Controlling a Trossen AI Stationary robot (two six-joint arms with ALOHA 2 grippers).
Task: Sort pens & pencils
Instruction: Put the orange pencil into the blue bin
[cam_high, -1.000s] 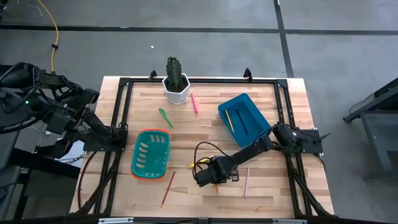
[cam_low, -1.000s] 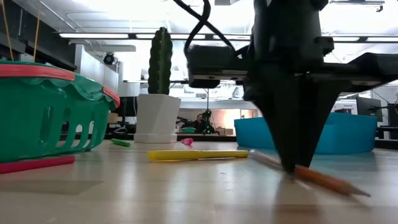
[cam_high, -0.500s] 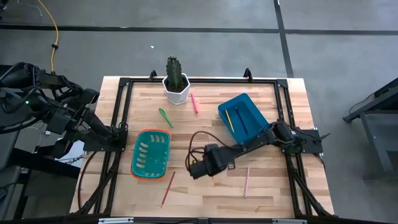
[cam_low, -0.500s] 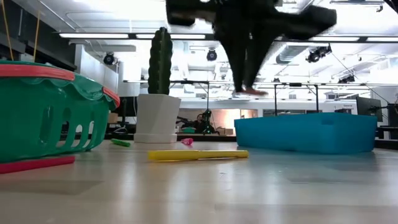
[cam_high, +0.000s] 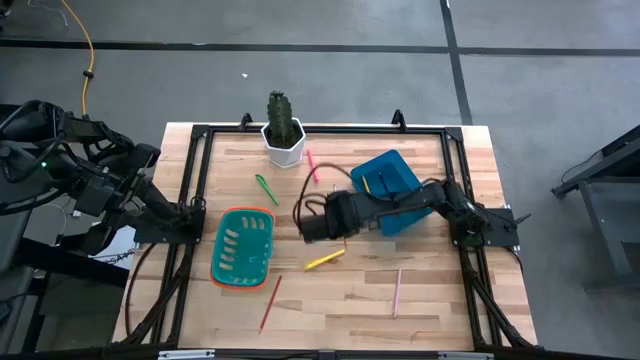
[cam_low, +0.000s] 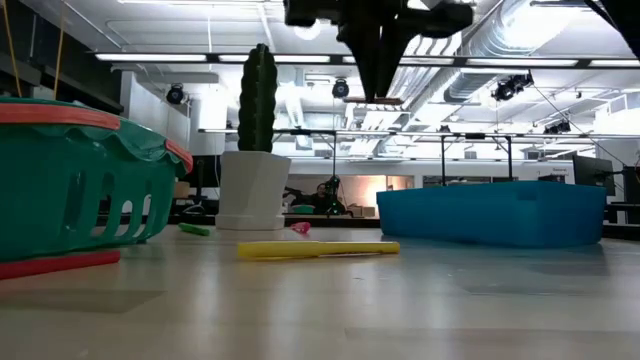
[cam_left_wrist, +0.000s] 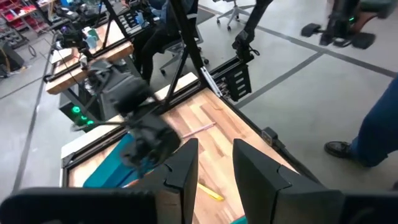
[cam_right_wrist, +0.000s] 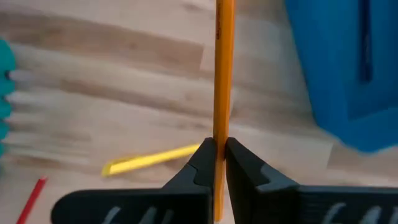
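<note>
right gripper raised above the table, fingers pinched on an orange pencil that runs up between them. yellow pen on the wood below the gripper; blue bin just beside it. left gripper parked off the table's left edge, fingers parted, holding nothing.

No writing, label, brand, number or sign can be read anywhere in these views: not on the worktop, the bins, the pot, the arms, or in the room behind.
</note>
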